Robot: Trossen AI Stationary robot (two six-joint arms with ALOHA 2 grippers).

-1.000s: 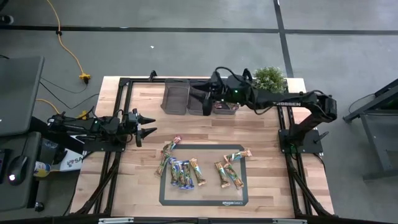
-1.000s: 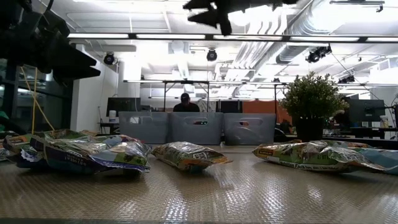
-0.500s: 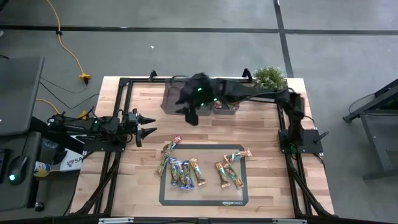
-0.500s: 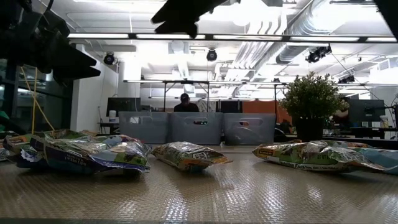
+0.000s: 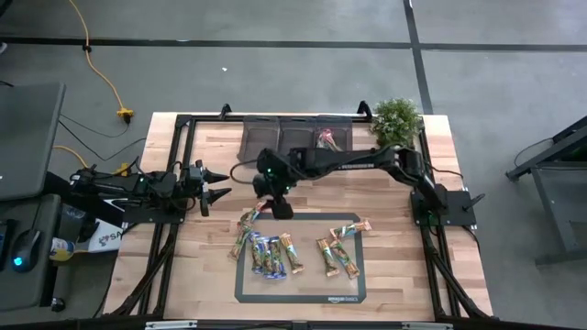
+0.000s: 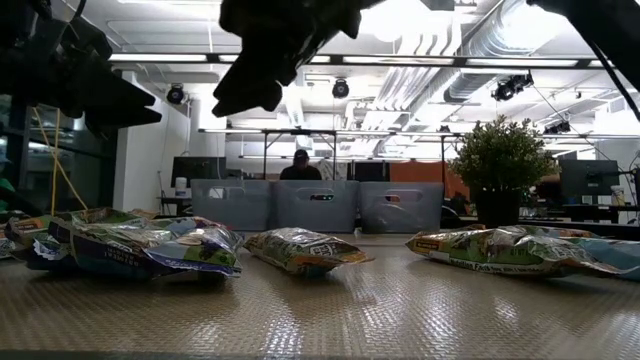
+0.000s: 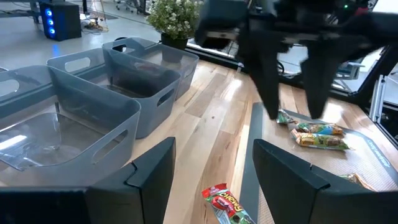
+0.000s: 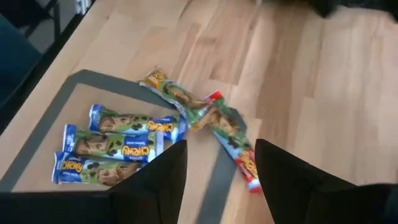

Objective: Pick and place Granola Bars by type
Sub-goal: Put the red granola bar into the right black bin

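From above, the right pincer (image 5: 278,203) hangs over the wooden surface (image 5: 394,275), just beyond the far left corner of the dark mat (image 5: 303,299), its fingers spread and holding nothing. The left pincer (image 5: 218,184) waits off to the left side of the surface, also open and empty. The granola bars (image 5: 266,252) lie in two loose groups on the mat: a bigger one at the left, spilling over the mat's edge near the right pincer, and a smaller one (image 5: 341,249) at the right.

Three grey bins (image 5: 259,143) stand in a row at the far edge beside a potted plant (image 5: 397,115); only this overhead view shows a pink wrapper (image 5: 326,138) in the bin nearest the plant.

The right wrist camera gives the wrappers' colours: three blue bars (image 8: 118,144) side by side on the mat, a green one (image 8: 172,93) and a red-tipped one (image 8: 239,152) crossing over the mat's edge.

The left wrist camera sees the bins (image 7: 99,106) from the side, with the right arm's fingers (image 7: 267,78) hanging above the bars.

The table-level view shows the bars (image 6: 300,250) resting flat, and a person (image 6: 299,166) behind the bins.
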